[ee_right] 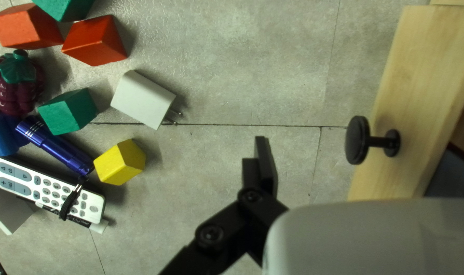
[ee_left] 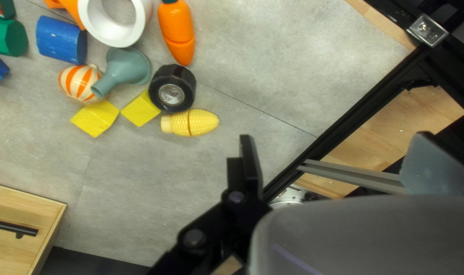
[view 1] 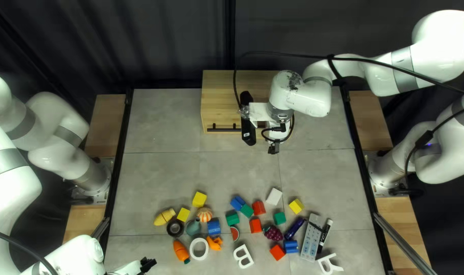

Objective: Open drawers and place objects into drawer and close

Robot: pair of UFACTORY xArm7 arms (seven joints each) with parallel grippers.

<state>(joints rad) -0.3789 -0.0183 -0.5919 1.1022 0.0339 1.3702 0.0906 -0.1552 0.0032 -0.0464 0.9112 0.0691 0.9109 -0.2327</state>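
A wooden drawer box [view 1: 221, 100] stands at the table's far middle, with a black bar handle [view 1: 224, 129] on its front. My right gripper [view 1: 273, 148] hangs open just in front of the box. In the right wrist view a round black knob [ee_right: 357, 140] on a pale drawer front [ee_right: 419, 91] sits close beside my one visible finger [ee_right: 264, 164], not touching it. A heap of toys [view 1: 239, 225] lies near the front edge. My left gripper [view 1: 148, 262] is open and empty at the near left corner; its finger [ee_left: 251, 168] is short of a yellow corn cob [ee_left: 190, 122].
Near the corn lie a black tape roll [ee_left: 172, 88], an orange carrot [ee_left: 176, 28] and a white ring [ee_left: 115, 19]. A white plug [ee_right: 142, 98], a yellow cube [ee_right: 119, 161] and a remote [ee_right: 45, 189] lie toward the right. Black frame rails [view 1: 119, 152] edge the table.
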